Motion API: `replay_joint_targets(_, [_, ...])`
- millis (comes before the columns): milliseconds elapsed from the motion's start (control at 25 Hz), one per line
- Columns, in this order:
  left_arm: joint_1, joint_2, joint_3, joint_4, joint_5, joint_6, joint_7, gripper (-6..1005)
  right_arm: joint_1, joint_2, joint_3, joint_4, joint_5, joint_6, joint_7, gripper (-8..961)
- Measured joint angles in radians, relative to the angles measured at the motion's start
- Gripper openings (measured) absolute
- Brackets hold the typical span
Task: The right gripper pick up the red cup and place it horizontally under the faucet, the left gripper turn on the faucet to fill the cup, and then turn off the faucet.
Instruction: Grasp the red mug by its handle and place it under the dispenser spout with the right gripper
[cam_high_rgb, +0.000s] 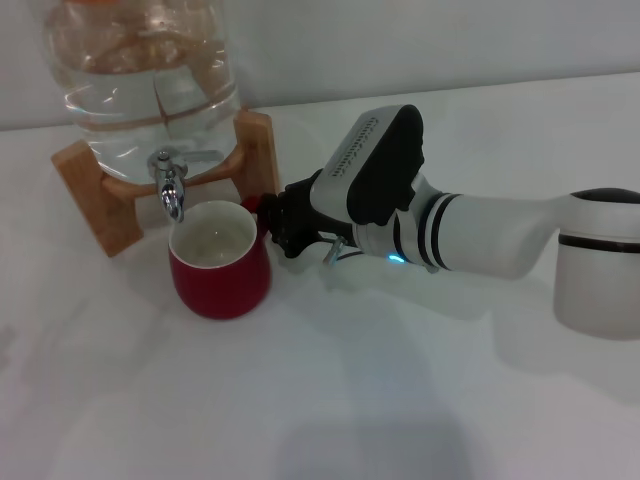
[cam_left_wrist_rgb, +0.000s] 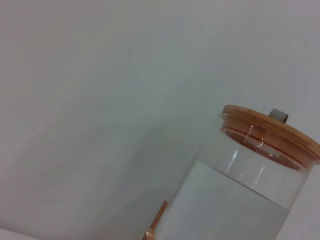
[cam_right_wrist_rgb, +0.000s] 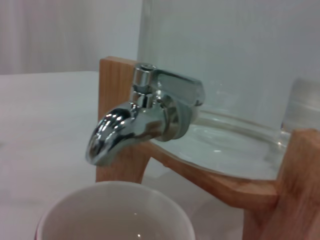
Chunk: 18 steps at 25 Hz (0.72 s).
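The red cup (cam_high_rgb: 220, 263) stands upright on the white surface (cam_high_rgb: 330, 400), its mouth directly below the spout of the faucet (cam_high_rgb: 169, 189). The right hand (cam_high_rgb: 275, 222) sits at the cup's handle side, its black fingers closed around the handle (cam_high_rgb: 250, 203), so it is grasping the cup. The left hand is not in any view; its wrist camera looks at the jar's wooden lid (cam_left_wrist_rgb: 270, 131) from some way off.

By my judgement the placing step is nearly done. To finish well, the right hand should keep the cup level and centred beneath the spout, as the right wrist view shows the rim (cam_right_wrist_rgb: 117, 210) just under it. It should also steady the cup, or let go without nudging it, before the lever (cam_right_wrist_rgb: 172, 82) is turned.

The cup's cream inside looks empty and dry. The clear jar (cam_high_rgb: 150, 70) on its wooden stand (cam_high_rgb: 105, 195) holds plenty of water, filled to well below the lid.
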Motion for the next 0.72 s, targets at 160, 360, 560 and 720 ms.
replay_joint_targets(160, [-0.007,0.0,0.0,0.0,0.0,0.007,-0.003,876,0.004,0.0,-0.01,0.003,0.0,0.0,0.001,80])
replay_joint_targets(360, [-0.009,0.0,0.0,-0.001,0.0,0.011,-0.003,876,0.008,0.0,-0.013,0.005,0.007,0.001,0.001,78])
replay_joint_targets(560, [-0.009,0.0,0.0,-0.002,0.001,0.02,-0.003,876,0.009,0.0,-0.013,0.005,0.025,0.005,-0.003,95])
replay_joint_targets(720, [-0.009,0.0,0.0,-0.002,0.001,0.02,-0.002,876,0.012,0.0,-0.013,0.005,0.025,0.012,-0.003,124])
